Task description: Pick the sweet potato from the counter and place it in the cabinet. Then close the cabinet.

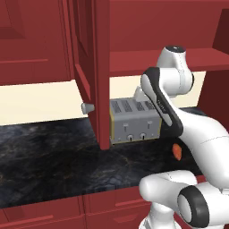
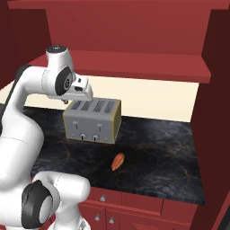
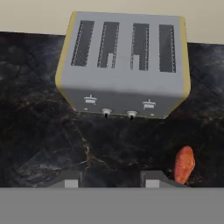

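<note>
The sweet potato (image 3: 184, 164) lies loose on the counter (image 3: 39, 144), below the hand and off to its right, just beside the right fingertip (image 3: 153, 180) as the hand's own camera sees it, and nearer the counter's front edge than the toaster (image 3: 124, 65). The gripper (image 3: 111, 181) hangs high above the stone with its jaws open and nothing between them, so by my reading the pick has not begun: this is the approach. The next move calls for keeping the jaws open, shifting right over the tuber and coming straight down. Ahead of the hand stands the toaster, close enough to crowd a descent. The cabinet (image 1: 96, 67) door stands open to the hand's left, its shelf (image 2: 134, 63) above.
</note>
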